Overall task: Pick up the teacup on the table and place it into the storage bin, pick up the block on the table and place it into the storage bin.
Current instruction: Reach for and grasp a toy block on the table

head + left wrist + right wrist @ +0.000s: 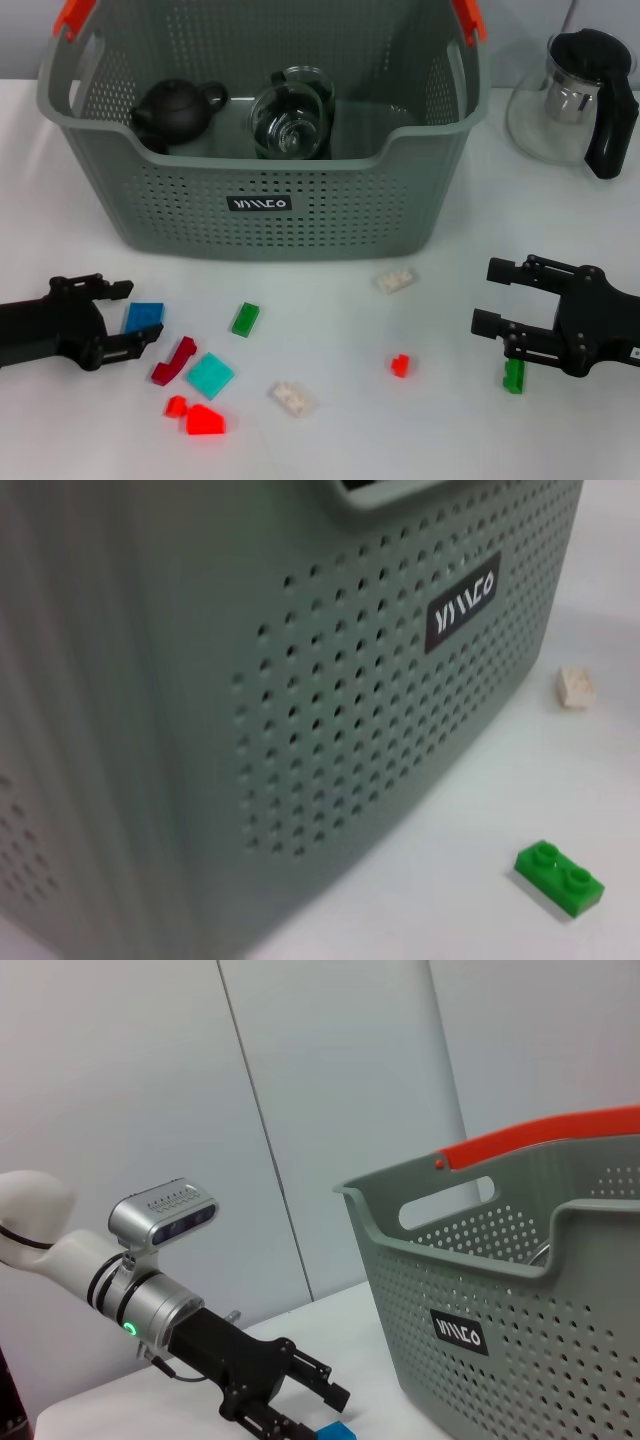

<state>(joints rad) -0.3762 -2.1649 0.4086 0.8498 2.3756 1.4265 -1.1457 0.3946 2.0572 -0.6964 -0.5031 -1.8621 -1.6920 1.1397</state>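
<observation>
The grey storage bin (260, 215) stands at the back of the white table. A glass teacup (290, 120) lies on its side inside it, beside a black teapot (175, 110). My left gripper (141, 315) lies low at the front left, open, with a blue block (143, 317) between its fingers. My right gripper (488, 296) is open and empty at the front right, well above the table. The right wrist view shows the bin (520, 1300), the left gripper (315, 1410) and the blue block (335, 1430). The left wrist view shows the bin wall (300, 740).
Loose blocks lie in front of the bin: green (245, 319) (560, 878), dark red (173, 360), teal (209, 375), orange-red (204, 420), white (291, 398), cream (396, 279) (577, 687), red (400, 365). A glass kettle with a black handle (575, 95) stands at the back right.
</observation>
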